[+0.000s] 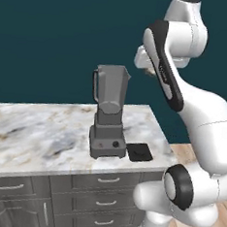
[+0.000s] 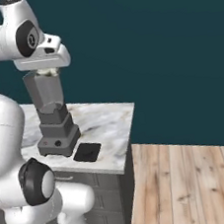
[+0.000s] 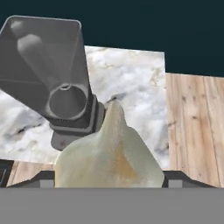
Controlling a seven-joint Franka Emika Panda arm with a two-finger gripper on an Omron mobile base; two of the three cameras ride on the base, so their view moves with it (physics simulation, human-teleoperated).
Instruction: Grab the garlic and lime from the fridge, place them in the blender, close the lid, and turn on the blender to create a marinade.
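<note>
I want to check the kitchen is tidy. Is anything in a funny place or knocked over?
Nothing is knocked over or spilled. The blender stands upright on the counter. Its lid lies flat on the counter beside the base, not on the jar. The gripper holds the garlic off to the side of the open jar.

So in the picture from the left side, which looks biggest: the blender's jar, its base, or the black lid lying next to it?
1. Jar, the largest, tall and tapered.
2. Base, shorter but boxy, not far behind the jar.
3. Lid, clearly the smallest, a flat square on the counter.
</note>
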